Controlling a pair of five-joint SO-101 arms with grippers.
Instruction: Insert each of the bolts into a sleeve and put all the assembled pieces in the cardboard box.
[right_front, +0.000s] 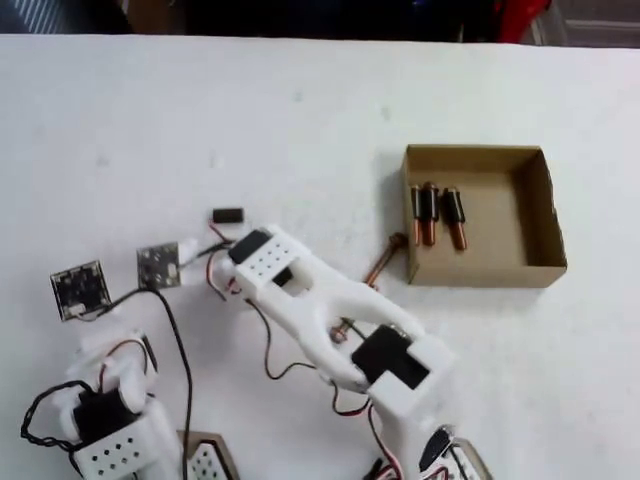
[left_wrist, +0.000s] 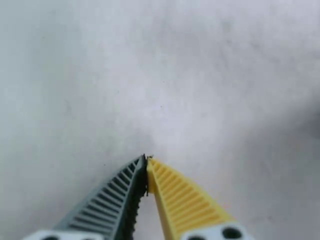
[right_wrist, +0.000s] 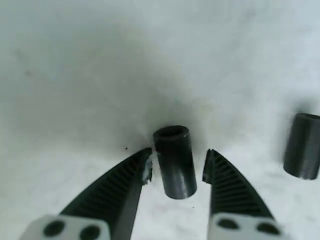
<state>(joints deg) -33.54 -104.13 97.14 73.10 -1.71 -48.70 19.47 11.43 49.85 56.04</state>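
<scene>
Right gripper spread around a sleeve, left gripper closed on nothing

High view: the right arm (right_front: 330, 310) lies stretched over the table (right_front: 300, 120), and a black sleeve (right_front: 227, 215) lies just beyond its wrist end. A loose bolt (right_front: 383, 262) lies farther back beside the arm, right by the wall of the cardboard box (right_front: 495, 225). Three assembled pieces (right_front: 437, 215) lie side by side in the box, well apart from that wrist end. Left wrist view: the left gripper (left_wrist: 147, 160) has its grey and yellow fingers pressed tip to tip with nothing between them, above the table. Right wrist view: the right gripper (right_wrist: 178, 155) stands parted, with a dark sleeve (right_wrist: 174, 160) between its fingertips, closer to one finger and not clamped. A second sleeve (right_wrist: 303, 146) sits off to one side, outside the fingers
</scene>
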